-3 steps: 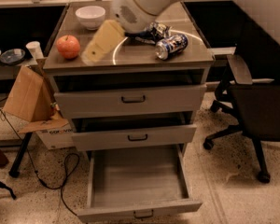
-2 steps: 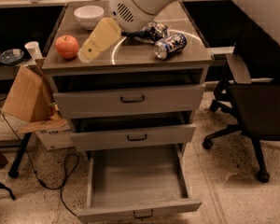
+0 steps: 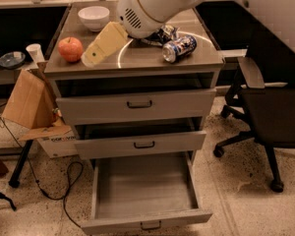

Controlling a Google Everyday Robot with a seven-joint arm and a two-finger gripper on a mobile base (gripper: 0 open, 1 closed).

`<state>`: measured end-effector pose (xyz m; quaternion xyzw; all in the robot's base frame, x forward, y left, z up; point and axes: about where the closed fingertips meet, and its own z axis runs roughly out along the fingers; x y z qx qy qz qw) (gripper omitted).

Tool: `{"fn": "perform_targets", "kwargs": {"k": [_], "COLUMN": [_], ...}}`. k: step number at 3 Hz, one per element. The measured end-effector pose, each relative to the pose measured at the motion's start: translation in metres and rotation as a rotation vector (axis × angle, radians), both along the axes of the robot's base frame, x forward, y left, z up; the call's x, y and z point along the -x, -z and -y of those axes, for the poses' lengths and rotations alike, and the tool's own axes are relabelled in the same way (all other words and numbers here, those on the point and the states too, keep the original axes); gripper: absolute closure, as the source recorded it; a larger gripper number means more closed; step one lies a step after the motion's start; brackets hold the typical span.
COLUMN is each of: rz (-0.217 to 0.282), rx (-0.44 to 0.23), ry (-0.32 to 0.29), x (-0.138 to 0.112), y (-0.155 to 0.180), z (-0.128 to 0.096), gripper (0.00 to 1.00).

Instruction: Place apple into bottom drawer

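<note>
The apple (image 3: 70, 48) is seen at the left of the tabletop (image 3: 137, 62), with the claw (image 3: 92, 57) held just to its right; whether the claw is clenched or released cannot be told. A white bowl (image 3: 94, 17) sits farther back, a crushed can (image 3: 179, 48) to the right. Below, the bottom drawer (image 3: 145, 186) is pulled open.

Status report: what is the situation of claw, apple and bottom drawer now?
Claw well above cabinet top, just right of apple. Apple resting on top, not lifted. Bottom drawer pulled open, nothing inside. Nothing between claw and apple.
</note>
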<state>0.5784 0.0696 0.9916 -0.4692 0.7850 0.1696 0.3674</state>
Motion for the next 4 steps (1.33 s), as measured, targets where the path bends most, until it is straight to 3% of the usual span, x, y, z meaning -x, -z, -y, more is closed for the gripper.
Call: {"fn": "perform_targets", "kwargs": {"k": [1,2,3,4], "rz": [0.041,0.071,0.079,0.088], "rx": [-0.078,-0.180,-0.227,-0.210], "ry": [-0.017,-0.052,-0.072,-0.103], "x": [-0.024,-0.068,-0.093,-0.109], "y": [0.017,0.043,0.056,0.064], "z": [-0.030,-0.071,-0.089,-0.114], "gripper": [0.00,0.00,0.00,0.00]}}
